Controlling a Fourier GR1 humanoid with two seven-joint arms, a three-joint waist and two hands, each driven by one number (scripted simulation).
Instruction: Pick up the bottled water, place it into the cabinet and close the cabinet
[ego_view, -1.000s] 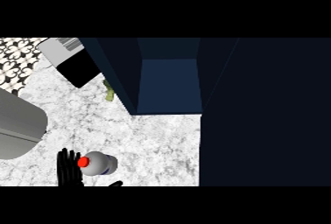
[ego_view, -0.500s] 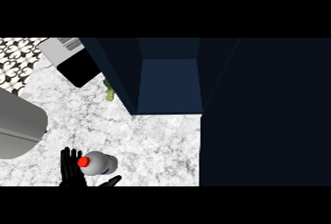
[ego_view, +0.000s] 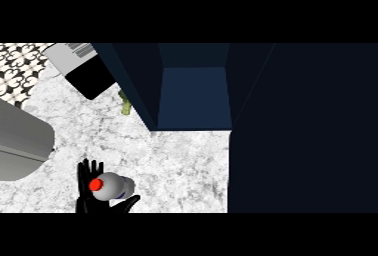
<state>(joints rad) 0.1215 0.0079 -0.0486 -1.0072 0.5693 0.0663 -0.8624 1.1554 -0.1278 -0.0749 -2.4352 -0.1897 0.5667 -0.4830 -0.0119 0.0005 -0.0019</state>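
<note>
Head view records a clear plastic water bottle with a red cap (ego_view: 111, 186) at the near left of the white marbled counter (ego_view: 184, 160), seen almost end-on from above. One black hand (ego_view: 91, 196), entering from the lower edge at the left, is at the bottle: its straight fingers (ego_view: 87, 170) rise along the bottle's left side and its thumb (ego_view: 127, 202) curves under the near right side. Actual contact cannot be confirmed. To the far right stands a dark blue cabinet (ego_view: 193, 95), its compartment open toward the counter, well apart from the bottle. A small green object (ego_view: 126, 104) lies just left of the cabinet's left wall. A grey curved body (ego_view: 21, 140) occupies the left edge. A black-and-white appliance (ego_view: 83, 70) sits at the far left.
</note>
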